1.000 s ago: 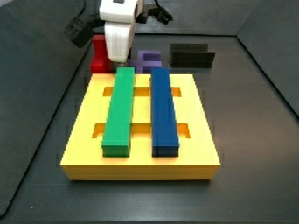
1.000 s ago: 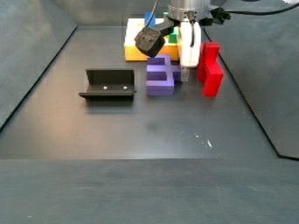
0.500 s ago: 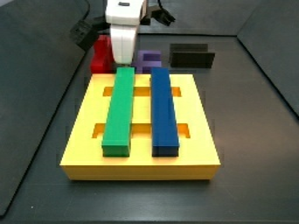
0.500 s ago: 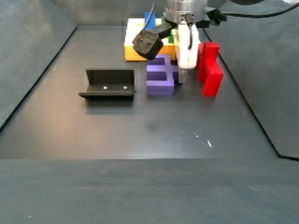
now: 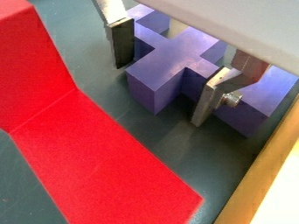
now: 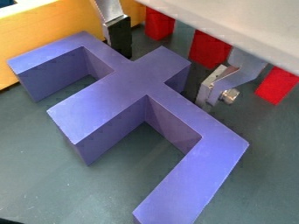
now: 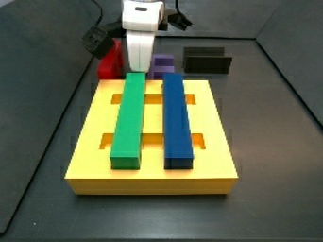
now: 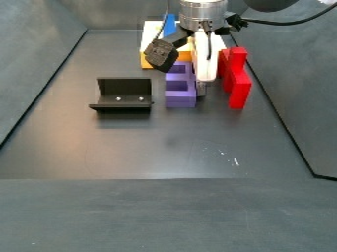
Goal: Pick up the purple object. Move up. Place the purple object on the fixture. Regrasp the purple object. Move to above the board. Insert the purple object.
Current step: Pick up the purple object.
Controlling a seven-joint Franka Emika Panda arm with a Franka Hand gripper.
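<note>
So the purple object (image 8: 182, 85) is sitting flat on the dark floor, squeezed into the lane between the red block (image 8: 237, 77) and the fixture (image 8: 121, 95), with the yellow board (image 7: 154, 141) right behind it. In a wrist view it reads as a cross-ish shape (image 6: 128, 92) with a middle bar and notched arms. Room is tight on the red side: only a thin strip of floor between the purple edge and the red block (image 5: 70, 131). The board edge (image 6: 52, 22) is also close on the far side. Toward the fixture the gap is narrower still, and the whole front of the floor is open.

The gripper (image 8: 195, 61) is down low right over the purple piece. In both wrist views the two silver fingers (image 5: 118, 35) straddle the central stub, one on each side, set fully open. The one finger (image 6: 218, 85) sits just beside the stub's side; I can't tell if the pads actually touch it yet. Nothing's lifted, the piece is on the floor.

On the board the green bar (image 7: 130, 113) and blue bar (image 7: 177, 116) lie side by side.
</note>
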